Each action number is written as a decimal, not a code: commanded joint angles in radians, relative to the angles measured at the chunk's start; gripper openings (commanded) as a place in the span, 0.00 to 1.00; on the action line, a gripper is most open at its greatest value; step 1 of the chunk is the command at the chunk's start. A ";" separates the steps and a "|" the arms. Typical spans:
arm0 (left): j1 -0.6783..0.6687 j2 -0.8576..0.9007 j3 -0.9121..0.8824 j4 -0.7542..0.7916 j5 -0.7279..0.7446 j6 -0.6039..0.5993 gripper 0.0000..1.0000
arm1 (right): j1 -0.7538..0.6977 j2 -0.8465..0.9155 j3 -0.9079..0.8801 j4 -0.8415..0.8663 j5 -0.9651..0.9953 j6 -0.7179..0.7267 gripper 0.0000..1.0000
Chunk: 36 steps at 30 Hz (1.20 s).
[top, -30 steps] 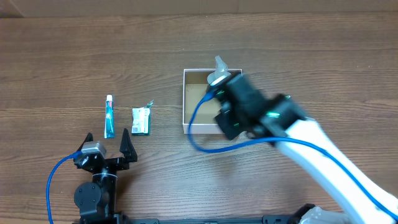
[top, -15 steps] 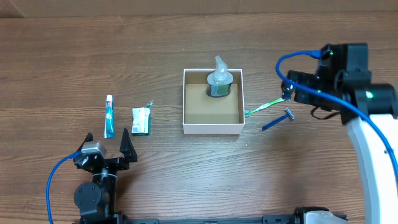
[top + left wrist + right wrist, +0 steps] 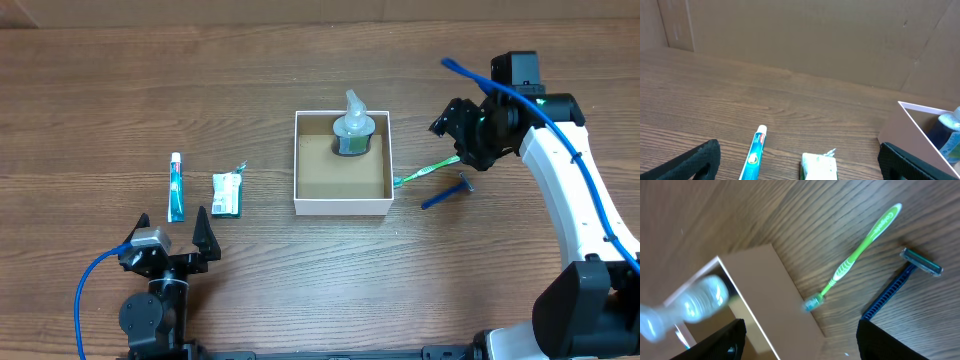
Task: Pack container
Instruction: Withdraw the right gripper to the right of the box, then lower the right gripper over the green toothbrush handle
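Hovering right end effector (image 3: 460, 138) above toothbrush (image 3: 428, 171), beside container (image 3: 296, 160), spread, empty; left end effector (image 3: 172, 218) near toothpaste (image 3: 176, 188), spread.

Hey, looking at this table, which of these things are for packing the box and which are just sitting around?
Likely for the job: container, bottle already in it, green toothbrush, blue razor, toothpaste tube, green-and-white packet.
Just there: cardboard backdrop, blue cable.

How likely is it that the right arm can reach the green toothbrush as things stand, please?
Probably yes: the right gripper hangs open over the green toothbrush, which lies uncovered on the table, with the blue razor beside it but apart.
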 commanded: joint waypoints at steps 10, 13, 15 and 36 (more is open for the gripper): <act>0.005 -0.010 -0.003 -0.001 0.014 -0.016 1.00 | 0.045 0.050 -0.053 0.036 0.175 0.234 0.74; 0.005 -0.010 -0.003 -0.001 0.014 -0.016 1.00 | 0.048 0.050 -0.082 0.032 0.244 0.228 0.74; 0.005 -0.010 -0.003 -0.001 0.014 -0.016 1.00 | 0.048 0.050 -0.118 0.043 0.272 0.299 0.74; 0.005 -0.010 -0.003 -0.001 0.014 -0.016 1.00 | 0.064 0.125 -0.221 0.354 0.271 0.387 0.67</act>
